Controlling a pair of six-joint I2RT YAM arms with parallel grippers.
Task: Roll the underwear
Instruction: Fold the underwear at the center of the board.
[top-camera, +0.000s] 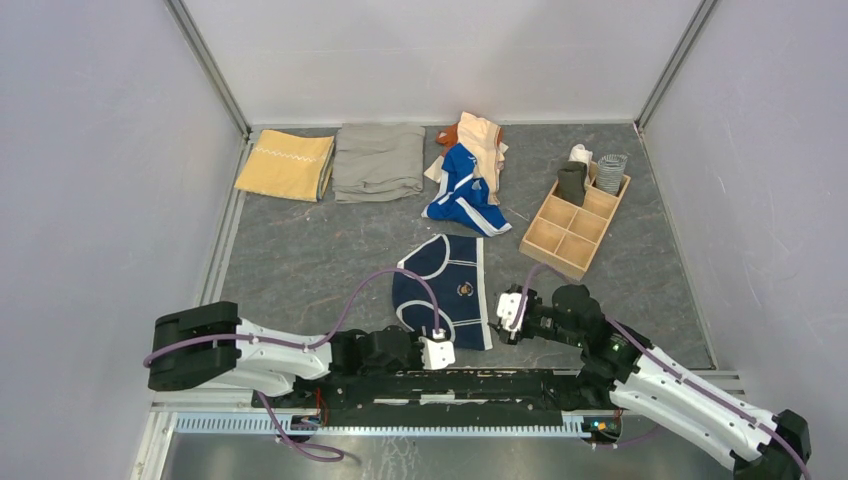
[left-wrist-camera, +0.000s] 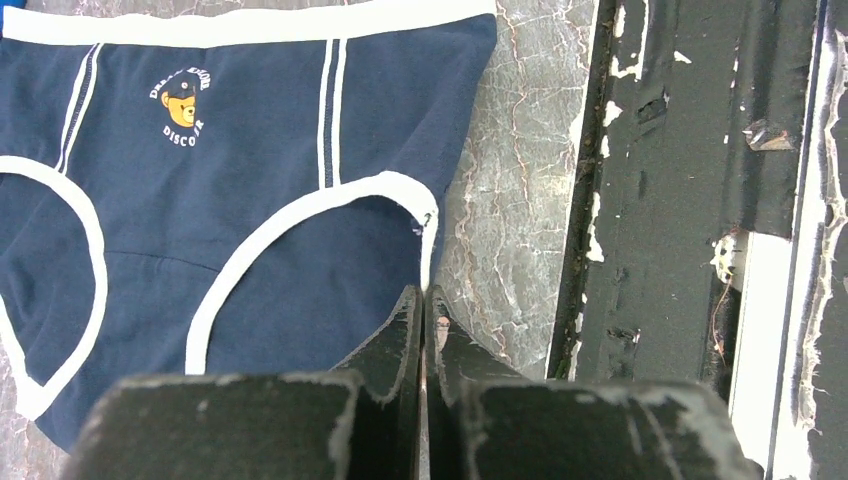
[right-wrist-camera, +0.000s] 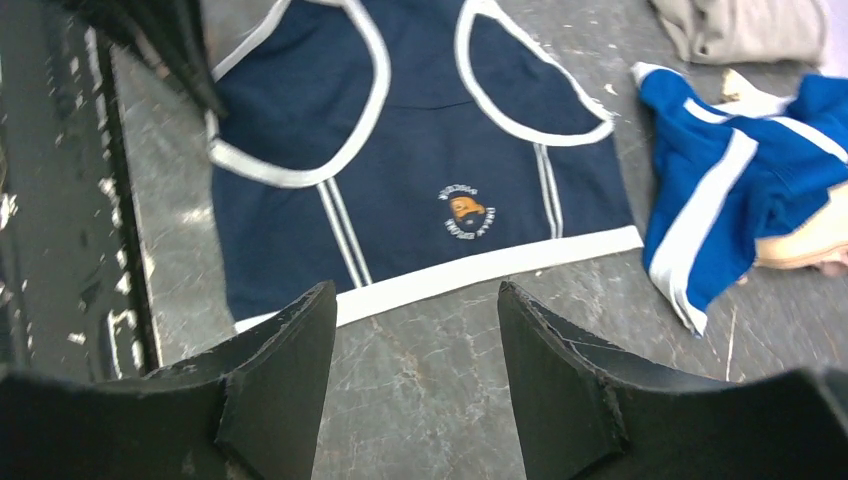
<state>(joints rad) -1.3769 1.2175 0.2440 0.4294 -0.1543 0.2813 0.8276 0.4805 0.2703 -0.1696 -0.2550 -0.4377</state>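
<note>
Navy underwear with white trim lies flat in the middle of the table, its waistband toward the right arm. My left gripper is shut at the near leg-opening corner. In the left wrist view its tips meet on the white trim of the navy underwear. My right gripper is open and holds nothing. In the right wrist view that gripper hovers over bare table just short of the waistband of the underwear. Bright blue underwear and a peach piece are heaped behind.
A wooden divided tray stands at the right with a dark roll and a striped roll in its far cells. A mustard-yellow cloth and a grey-khaki cloth lie folded at the back left. The black rail runs along the near edge.
</note>
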